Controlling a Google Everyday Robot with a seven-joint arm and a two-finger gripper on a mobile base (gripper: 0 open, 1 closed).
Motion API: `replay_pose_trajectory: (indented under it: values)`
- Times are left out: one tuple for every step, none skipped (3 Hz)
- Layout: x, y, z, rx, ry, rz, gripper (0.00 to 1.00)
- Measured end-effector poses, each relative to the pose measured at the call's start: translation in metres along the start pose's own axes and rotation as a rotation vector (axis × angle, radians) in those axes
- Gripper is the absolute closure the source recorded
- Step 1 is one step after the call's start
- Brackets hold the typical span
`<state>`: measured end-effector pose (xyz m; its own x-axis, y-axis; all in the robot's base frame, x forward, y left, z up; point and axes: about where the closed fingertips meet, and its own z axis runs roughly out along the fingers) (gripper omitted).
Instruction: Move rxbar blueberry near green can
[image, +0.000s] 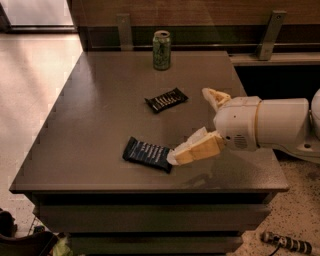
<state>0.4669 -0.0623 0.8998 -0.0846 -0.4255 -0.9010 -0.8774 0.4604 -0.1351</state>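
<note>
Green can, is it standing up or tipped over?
Standing up: the green can sits upright at the far edge of the table, silver top up. The tool, open, is by the rxbar blueberry.

Seemingly plastic end effector (190, 125) above smooth, faintly glossy table (95, 115).
</note>
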Motion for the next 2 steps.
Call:
replay_pose_trajectory:
  values:
    - [-0.0053,0.0031,0.0026,0.001,-0.021,-0.013,0.0]
    - [-0.0054,0.0034,0.0026,0.0,-0.018,-0.013,0.0]
